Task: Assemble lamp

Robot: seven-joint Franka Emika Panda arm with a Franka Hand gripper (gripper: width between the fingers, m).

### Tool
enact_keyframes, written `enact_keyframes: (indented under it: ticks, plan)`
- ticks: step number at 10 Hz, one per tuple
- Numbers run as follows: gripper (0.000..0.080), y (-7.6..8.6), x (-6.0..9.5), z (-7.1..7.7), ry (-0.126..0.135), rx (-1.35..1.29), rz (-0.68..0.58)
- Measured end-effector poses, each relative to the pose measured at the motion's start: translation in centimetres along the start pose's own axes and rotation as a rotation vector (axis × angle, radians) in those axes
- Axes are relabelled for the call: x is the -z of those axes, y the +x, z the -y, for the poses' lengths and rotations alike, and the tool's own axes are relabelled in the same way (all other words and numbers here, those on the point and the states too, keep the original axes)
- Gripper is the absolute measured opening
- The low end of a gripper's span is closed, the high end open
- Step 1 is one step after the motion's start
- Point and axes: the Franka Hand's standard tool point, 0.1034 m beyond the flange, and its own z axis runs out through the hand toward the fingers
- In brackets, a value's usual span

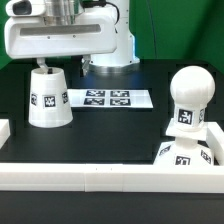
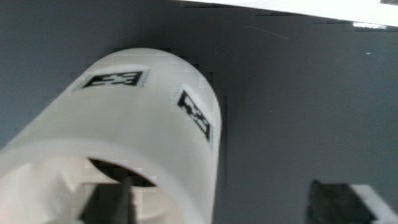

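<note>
The white tapered shade (image 1: pixel 47 98) stands on the black table at the exterior view's left, narrow end up, with tags on its side. My gripper (image 1: pixel 42 63) hangs right above its top. In the wrist view the shade (image 2: pixel 134 120) fills the left and middle of the picture. One dark finger (image 2: pixel 111 200) is over the shade's top opening and the other finger (image 2: pixel 347 203) is outside its wall, so the open gripper (image 2: pixel 228 205) straddles the wall and is closing on it. The round bulb (image 1: pixel 188 92) sits on the base block (image 1: pixel 178 155) at the exterior view's right.
The marker board (image 1: pixel 108 99) lies flat on the table between the shade and the robot's white body (image 1: pixel 108 45). A white rail (image 1: pixel 100 178) runs along the front edge, and a short white piece (image 1: pixel 4 130) sits at the left edge.
</note>
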Motion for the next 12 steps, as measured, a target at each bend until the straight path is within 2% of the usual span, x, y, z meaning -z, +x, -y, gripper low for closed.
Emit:
enact_keyframes:
  ticks: [1, 2, 3, 6, 8, 10, 12]
  plan:
    - [0.0198, -0.1, -0.1, 0.0, 0.0, 0.0, 0.001]
    - [0.0198, -0.1, -0.1, 0.0, 0.0, -0.001, 0.002]
    - [0.0052, 0.0, 0.0, 0.0, 0.0, -0.001, 0.0]
    - [0.0045, 0.0, 0.0, -0.2, -0.001, -0.001, 0.0]
    - [0.0045, 0.3, 0.2, 0.7, 0.015, -0.011, 0.007]
    - [0.0045, 2.5, 1.6, 3.7, 0.054, -0.066, 0.003]
    - [0.0045, 5.6, 3.7, 5.7, 0.072, -0.097, -0.002]
